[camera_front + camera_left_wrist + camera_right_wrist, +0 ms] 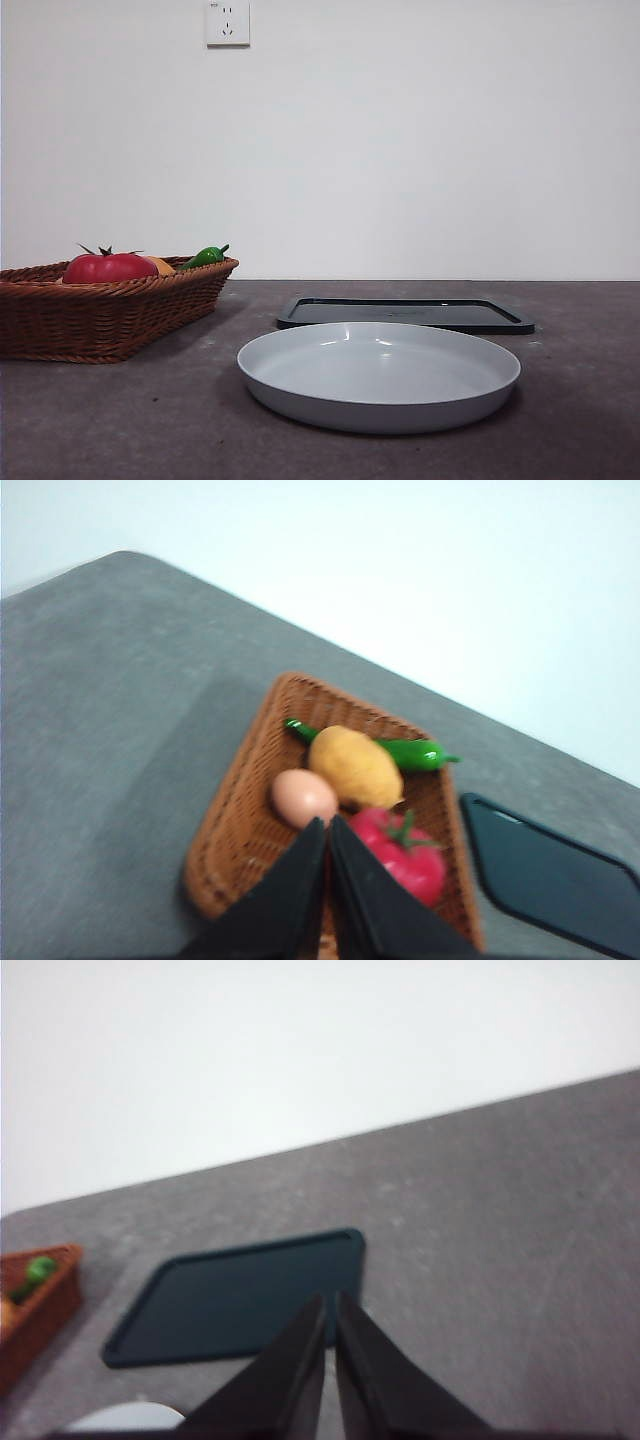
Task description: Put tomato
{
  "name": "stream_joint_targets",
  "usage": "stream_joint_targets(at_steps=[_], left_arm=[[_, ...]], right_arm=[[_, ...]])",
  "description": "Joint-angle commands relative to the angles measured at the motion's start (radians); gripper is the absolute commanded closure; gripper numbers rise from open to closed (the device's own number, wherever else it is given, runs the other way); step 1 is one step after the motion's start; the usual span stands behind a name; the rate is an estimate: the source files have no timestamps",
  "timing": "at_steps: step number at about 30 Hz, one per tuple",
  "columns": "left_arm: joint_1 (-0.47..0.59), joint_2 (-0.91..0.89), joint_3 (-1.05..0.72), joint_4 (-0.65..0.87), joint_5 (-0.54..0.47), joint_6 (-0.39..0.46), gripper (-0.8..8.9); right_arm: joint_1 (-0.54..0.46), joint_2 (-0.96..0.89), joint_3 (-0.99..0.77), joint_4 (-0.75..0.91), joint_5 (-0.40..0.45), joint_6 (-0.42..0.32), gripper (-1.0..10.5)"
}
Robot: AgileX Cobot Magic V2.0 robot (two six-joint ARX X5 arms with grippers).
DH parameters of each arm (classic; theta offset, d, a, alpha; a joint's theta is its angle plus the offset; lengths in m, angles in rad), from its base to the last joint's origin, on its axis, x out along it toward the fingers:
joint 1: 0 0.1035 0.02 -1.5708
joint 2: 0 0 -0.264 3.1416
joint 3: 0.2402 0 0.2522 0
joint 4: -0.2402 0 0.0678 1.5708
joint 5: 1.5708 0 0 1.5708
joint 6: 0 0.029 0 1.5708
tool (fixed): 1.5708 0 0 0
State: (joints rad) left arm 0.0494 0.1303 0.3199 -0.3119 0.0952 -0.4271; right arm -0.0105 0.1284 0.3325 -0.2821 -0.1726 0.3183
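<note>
Grey counter (120, 420) under a white wall. Nearest sits one pale plate (379, 374), empty, probably my target; behind it one dark tray (405, 314). My left end effector (327, 825) hovers clenched over one wicker basket (235, 825), where the tomato (405, 852) lies beside what seems one egg (303, 796), one yellow fruit (355, 767) and one green pepper (412, 753). My right end effector (330, 1300) waits clenched, empty.

Grey table (100, 420) w/ wicker basket (100, 315), grey plate (378, 375), dark tray (405, 314) behind plate.
</note>
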Motion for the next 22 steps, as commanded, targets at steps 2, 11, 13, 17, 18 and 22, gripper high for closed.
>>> stream_joint_targets(at_steps=[2,11,13,17,18,22], left_arm=[[0.002,0.092,0.115,-0.043,0.045,0.069,8.04],[0.001,0.349,0.347,-0.185,0.283,0.223,8.04],[-0.002,0.399,0.389,-0.219,0.333,0.243,8.04],[-0.021,0.494,0.476,-0.309,0.422,0.286,8.04],[-0.03,0.515,0.497,-0.332,0.439,0.296,8.04],[-0.064,0.582,0.586,-0.429,0.457,0.338,8.04]], right_arm=[[0.0,0.079,0.096,-0.037,-0.03,-0.047,9.4],[0.002,0.345,0.361,-0.261,-0.203,-0.175,9.4],[0.002,0.402,0.418,-0.319,-0.243,-0.198,9.4],[0.014,0.509,0.536,-0.419,-0.316,-0.226,9.4],[0.024,0.534,0.564,-0.439,-0.324,-0.23,9.4],[0.073,0.617,0.663,-0.517,-0.328,-0.26,9.4]])
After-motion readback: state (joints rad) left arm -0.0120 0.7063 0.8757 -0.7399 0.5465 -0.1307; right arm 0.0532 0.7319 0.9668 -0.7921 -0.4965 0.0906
